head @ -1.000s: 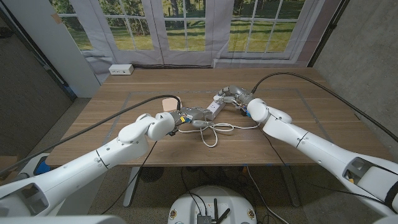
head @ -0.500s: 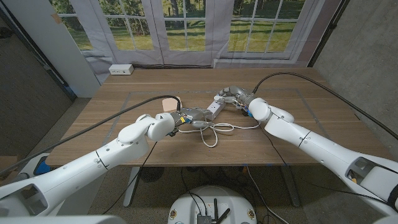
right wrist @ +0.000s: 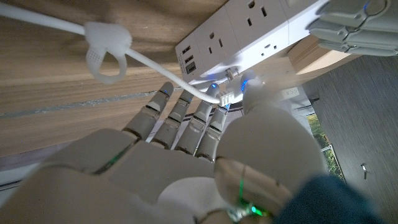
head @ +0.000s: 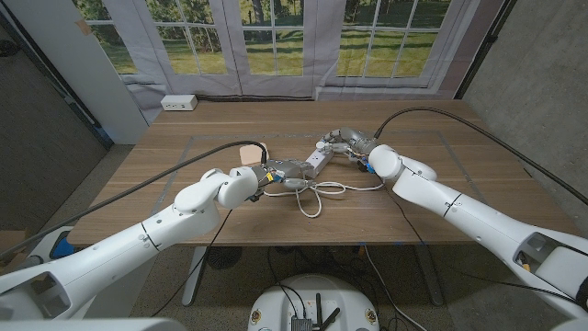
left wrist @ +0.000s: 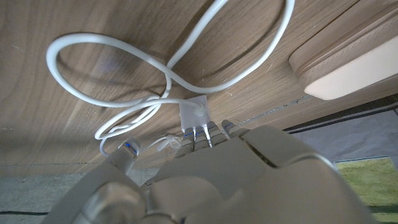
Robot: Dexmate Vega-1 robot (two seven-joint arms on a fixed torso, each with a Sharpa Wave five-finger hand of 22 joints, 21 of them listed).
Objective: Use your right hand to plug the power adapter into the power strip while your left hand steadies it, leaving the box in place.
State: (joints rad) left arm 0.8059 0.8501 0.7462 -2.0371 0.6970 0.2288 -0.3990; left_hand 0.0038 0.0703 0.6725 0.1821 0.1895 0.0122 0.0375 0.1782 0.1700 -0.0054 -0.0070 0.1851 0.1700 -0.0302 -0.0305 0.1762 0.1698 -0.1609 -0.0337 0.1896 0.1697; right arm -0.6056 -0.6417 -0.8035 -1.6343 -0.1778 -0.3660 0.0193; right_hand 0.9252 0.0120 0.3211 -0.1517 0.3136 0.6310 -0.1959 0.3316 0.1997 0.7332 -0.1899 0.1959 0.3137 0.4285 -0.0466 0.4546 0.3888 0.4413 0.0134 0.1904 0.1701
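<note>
Both hands work at mid-surface (head: pixel 441 193). The left hand (head: pixel 280 173) presses on the near end of the power strip (head: pixel 317 158), presumably so it cannot slide under insertion force. The right hand (head: pixel 347 141) is partly open at the strip's far end; whether it holds the power adapter cannot be told. The strip's white cord end (left wrist: pixel 194 115) shows beside the left fingers (left wrist: pixel 211 132). The box (head: pixel 248 154) sits near the left hand, untouched. Cable (head: pixel 317 195) loops nearer the robot.

Glossy white arms (head: pixel 165 225), grey-fingered robot hands (head: pixel 342 140)
</note>
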